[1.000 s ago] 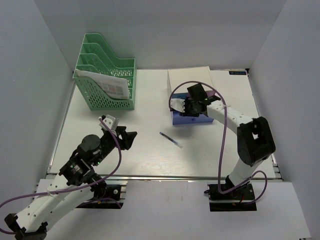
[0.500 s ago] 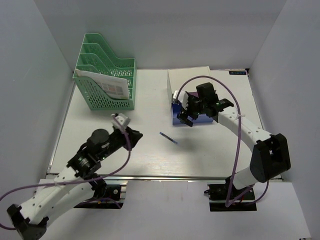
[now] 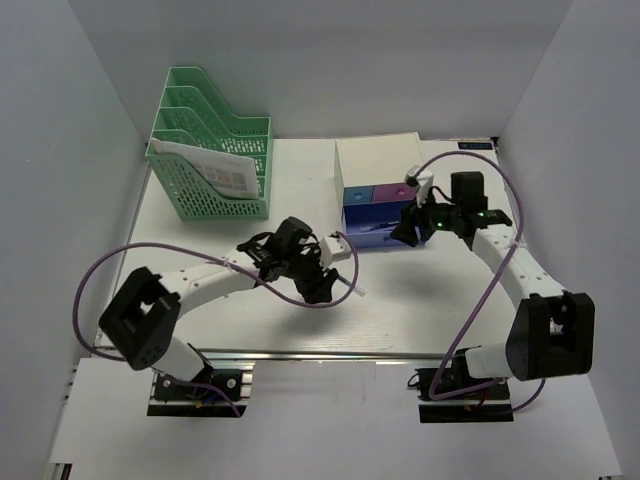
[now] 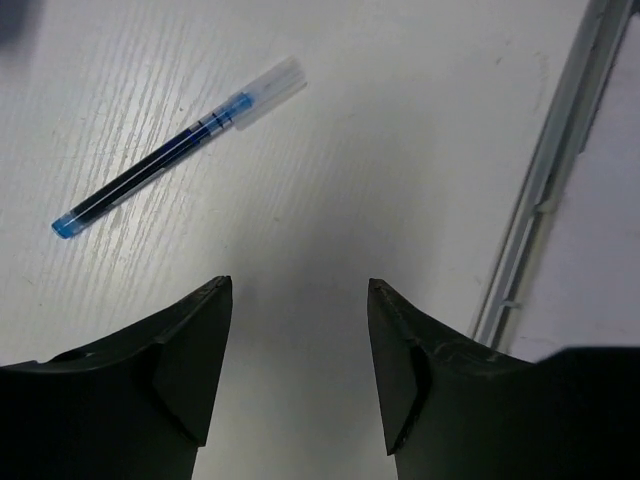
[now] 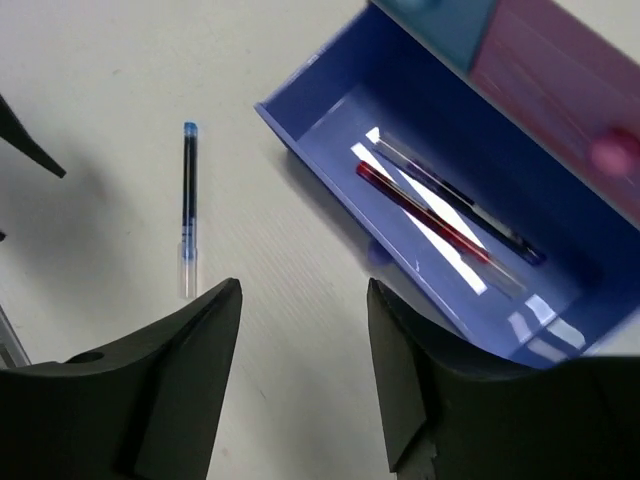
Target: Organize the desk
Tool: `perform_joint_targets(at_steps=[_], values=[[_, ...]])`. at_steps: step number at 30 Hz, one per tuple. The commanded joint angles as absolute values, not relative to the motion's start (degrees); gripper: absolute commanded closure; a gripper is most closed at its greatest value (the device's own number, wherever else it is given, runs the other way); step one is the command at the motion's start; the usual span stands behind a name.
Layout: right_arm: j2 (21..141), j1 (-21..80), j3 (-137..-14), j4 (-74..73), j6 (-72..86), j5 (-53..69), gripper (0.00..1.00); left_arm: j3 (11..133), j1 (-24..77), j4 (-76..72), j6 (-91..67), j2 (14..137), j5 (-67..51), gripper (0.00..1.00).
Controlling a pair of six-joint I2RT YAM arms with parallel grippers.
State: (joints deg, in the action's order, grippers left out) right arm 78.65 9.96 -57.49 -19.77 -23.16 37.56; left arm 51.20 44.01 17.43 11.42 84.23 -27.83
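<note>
Since the table [image 3: 290,195], which spreads white between grey walls ahead of my two bases, has just one stray thing left on its open middle, I judge the step in hand is to pick up the blue pen [image 4: 180,143] and put it away. My left gripper [image 4: 300,285] hangs close above the tabletop with its fingers apart and nothing between them; the pen lies ahead and to one side of them, slanted. To do this well I should shift over the middle of the barrel, turn the wrist so the fingers cross it, not run along it, come down until they nearly touch the surface, and close on the dark barrel, not the clear cap. My right gripper [image 5: 305,285] is likewise open and empty, near the pulled-out blue drawer [image 5: 420,120]. I count one loose pen, two pens in that drawer, a red one [image 5: 420,215] and a dark one [image 5: 460,200], one drawer box [image 3: 375,160] and one green file organizer [image 3: 215,150]
</note>
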Motion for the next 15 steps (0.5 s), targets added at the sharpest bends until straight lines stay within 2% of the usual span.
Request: perform_joint_targets(at_steps=[1, 9, 15], values=[[75.41, 6.08, -56.25, -14.85, -21.00, 42.71, 0.40, 53.79, 44.74, 18.29, 23.89, 86.91, -26.91, 0.33], [71.37, 1.50, -53.88, -13.89, -21.01, 49.30, 0.40, 53.08, 46.05, 9.76, 39.18, 91.93, -21.54, 0.30], [70.67, 0.79, -53.00, -14.06, -21.62, 52.20, 0.40, 53.35, 46.05, 3.09, 42.88, 94.66, -18.46, 0.30]])
